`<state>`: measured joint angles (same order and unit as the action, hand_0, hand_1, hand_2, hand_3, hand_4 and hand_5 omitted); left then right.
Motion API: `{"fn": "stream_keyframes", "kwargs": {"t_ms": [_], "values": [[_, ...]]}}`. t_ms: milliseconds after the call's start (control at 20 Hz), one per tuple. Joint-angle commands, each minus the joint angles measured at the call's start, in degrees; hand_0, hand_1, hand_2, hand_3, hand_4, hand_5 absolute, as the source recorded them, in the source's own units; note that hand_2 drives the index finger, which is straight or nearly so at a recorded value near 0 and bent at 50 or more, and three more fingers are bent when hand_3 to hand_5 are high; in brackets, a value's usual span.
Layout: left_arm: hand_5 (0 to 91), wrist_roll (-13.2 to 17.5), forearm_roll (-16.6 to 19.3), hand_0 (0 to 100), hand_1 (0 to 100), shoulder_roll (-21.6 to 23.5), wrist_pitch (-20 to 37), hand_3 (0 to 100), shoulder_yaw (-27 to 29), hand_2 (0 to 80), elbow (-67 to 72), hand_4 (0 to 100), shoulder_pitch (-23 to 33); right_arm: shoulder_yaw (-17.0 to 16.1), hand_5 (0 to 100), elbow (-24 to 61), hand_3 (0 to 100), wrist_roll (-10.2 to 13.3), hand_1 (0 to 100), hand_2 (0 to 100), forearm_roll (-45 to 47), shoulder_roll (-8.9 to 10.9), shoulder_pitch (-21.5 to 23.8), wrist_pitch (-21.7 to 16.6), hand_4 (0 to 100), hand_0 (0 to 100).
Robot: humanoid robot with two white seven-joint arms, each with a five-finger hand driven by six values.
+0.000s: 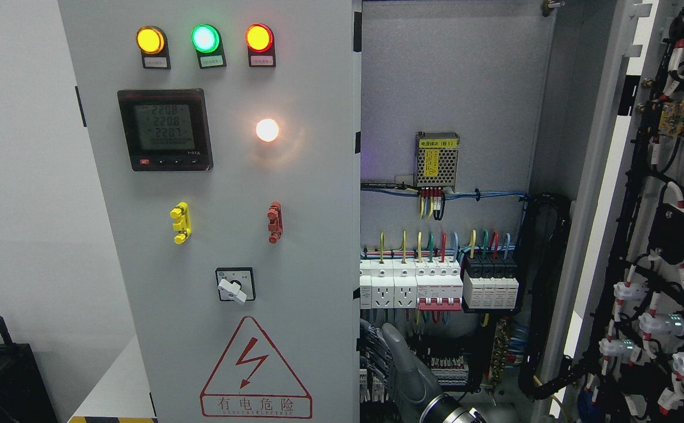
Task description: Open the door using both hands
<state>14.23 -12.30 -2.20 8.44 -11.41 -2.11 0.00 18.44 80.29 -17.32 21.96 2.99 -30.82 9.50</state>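
Head camera faces the cabinet (213, 235) close, level

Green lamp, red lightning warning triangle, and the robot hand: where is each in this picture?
green lamp (205, 38), head view, centre of its lit lens.
warning triangle (252, 361), head view, on the lightning bolt.
robot hand (403, 367), head view, back of the grey hand.

Left grey door (224, 235) shut, right door (659, 205) swung open w/ wiring

We see the right door (659, 235) swung open, the left door (230, 205) shut, and a hand (403, 367) raised low inside the cabinet (453, 88).
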Motion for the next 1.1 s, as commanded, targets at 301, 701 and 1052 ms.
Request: {"fn": "stream_keyframes", "kwargs": {"t_ms": [301, 701, 1052], "values": [[0.0, 0.0, 0.0, 0, 0, 0.0, 0.0, 0, 0.0, 0.0, 0.0, 4, -1.8, -0.4, 0, -1.5, 0, -2.9, 0, 0, 0.0, 0.09, -1.3, 0.1, 0, 0], [0.0, 0.0, 0.0, 0, 0, 0.0, 0.0, 0, 0.1, 0.0, 0.0, 4, -1.8, -0.8, 0, -2.3, 0, -4.0, 0, 0, 1.1, 0.00, -2.0, 1.0, 0, 0], [0.0, 0.0, 0.0, 0, 0, 0.0, 0.0, 0, 0.0, 0.0, 0.0, 4, -1.8, -1.5, 0, -2.7, 0, -4.0, 0, 0, 1.2, 0.00, -2.1, 1.0, 0, 0]]}}
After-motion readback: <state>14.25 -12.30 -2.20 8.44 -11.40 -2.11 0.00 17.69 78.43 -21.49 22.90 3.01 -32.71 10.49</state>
